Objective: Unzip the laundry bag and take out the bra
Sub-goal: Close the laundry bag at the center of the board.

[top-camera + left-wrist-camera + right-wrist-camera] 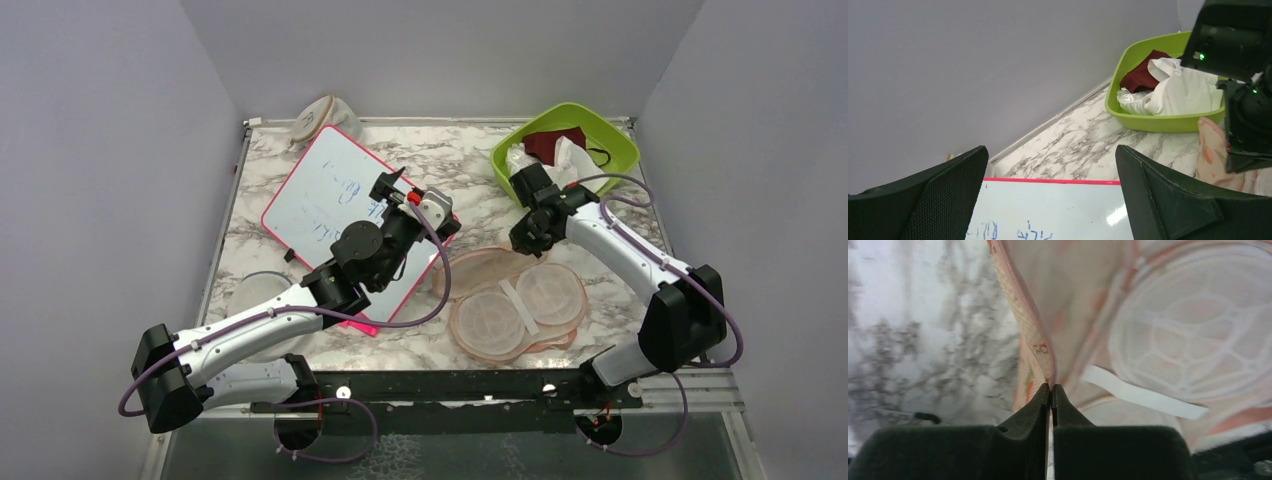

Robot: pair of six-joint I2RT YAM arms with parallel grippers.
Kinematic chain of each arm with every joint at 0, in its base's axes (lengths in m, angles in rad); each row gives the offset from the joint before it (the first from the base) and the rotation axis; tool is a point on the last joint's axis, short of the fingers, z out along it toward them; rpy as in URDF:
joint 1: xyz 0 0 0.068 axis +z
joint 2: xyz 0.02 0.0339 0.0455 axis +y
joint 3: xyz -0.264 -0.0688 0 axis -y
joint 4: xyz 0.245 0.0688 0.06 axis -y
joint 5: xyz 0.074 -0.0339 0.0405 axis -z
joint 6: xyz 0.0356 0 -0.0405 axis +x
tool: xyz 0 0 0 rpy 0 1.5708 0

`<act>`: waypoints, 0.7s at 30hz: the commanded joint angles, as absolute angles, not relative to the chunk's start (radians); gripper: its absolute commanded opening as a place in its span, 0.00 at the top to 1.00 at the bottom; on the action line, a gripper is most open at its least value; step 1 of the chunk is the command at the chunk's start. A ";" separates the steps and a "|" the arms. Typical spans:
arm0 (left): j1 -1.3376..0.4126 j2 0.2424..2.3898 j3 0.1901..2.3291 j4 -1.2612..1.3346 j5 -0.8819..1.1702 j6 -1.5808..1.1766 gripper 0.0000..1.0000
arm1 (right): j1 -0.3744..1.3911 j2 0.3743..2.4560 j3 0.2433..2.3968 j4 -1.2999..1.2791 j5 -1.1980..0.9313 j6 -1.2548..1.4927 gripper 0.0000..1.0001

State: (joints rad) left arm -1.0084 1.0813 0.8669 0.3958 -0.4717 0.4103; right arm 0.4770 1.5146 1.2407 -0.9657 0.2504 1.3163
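The laundry bag (515,300) lies unzipped and spread open on the marble table, its pale mesh domes facing up. My right gripper (525,240) is at the bag's far edge. In the right wrist view the right gripper (1050,388) is shut on the bag's pink zip edging (1023,315), which is lifted off the table. The white bra (573,157) lies in the green basin (600,130), next to a maroon mask (553,143); the bra (1183,92) also shows in the left wrist view. My left gripper (418,205) (1050,155) hangs open over the whiteboard, holding nothing.
A pink-framed whiteboard (320,195) lies at the centre left. A beige rounded fabric thing (320,118) sits at the back wall. A clear round lid (250,295) lies near the left arm. A clear wrapper (1130,100) is in the basin (1128,55).
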 commanded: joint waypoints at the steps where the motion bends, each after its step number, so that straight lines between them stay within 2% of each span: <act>1: -1.011 1.076 0.853 0.425 -0.469 0.406 0.06 | 0.481 1.415 1.144 -1.102 0.245 1.289 0.99; 11: -1.011 1.083 0.857 0.425 -0.463 0.400 0.06 | 0.482 1.276 1.005 -1.261 0.219 1.291 0.99; 21: -1.012 1.081 0.859 0.416 -0.465 0.400 0.06 | 0.481 1.166 0.790 -1.259 0.136 1.356 0.99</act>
State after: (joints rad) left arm -1.0084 1.0813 0.8669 0.3954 -0.4709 0.4065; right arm 0.4770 1.2118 0.8200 -1.2358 0.1757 1.3144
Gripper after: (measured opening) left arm 0.942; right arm 0.009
